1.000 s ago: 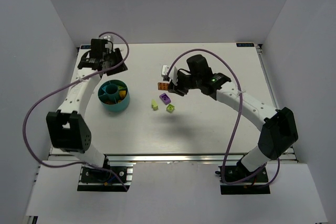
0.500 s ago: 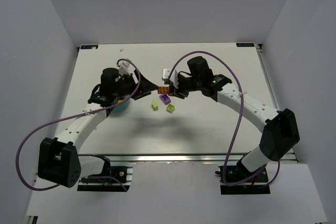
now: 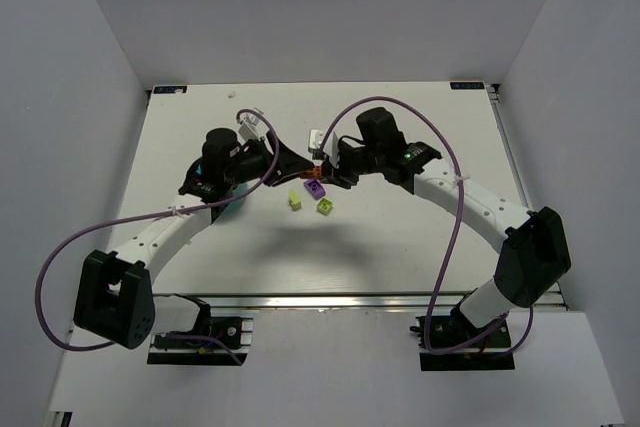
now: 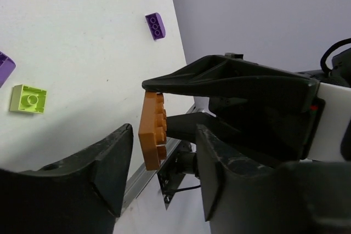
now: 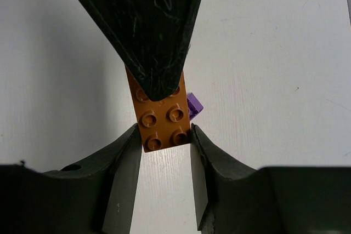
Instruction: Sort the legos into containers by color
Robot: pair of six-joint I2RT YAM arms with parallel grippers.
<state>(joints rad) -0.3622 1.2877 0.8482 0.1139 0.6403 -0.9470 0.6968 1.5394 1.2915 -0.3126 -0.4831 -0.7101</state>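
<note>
An orange-brown lego hangs above the table's middle, with my right gripper shut on its sides. My left gripper meets it from the left. In the left wrist view the lego sits between the open left gripper's fingers with a gap on each side. A purple lego and two lime legos lie on the table just below. The teal bowl is mostly hidden under my left arm.
The left wrist view shows a purple lego, a lime one and the table's metal edge rail behind the fingers. White walls enclose the table on three sides. Purple cables loop from both arms.
My left arm has swung from the back left, past the bowl, to the middle, and its jaws now straddle the orange-brown lego. The right gripper has kept its grip and place.
</note>
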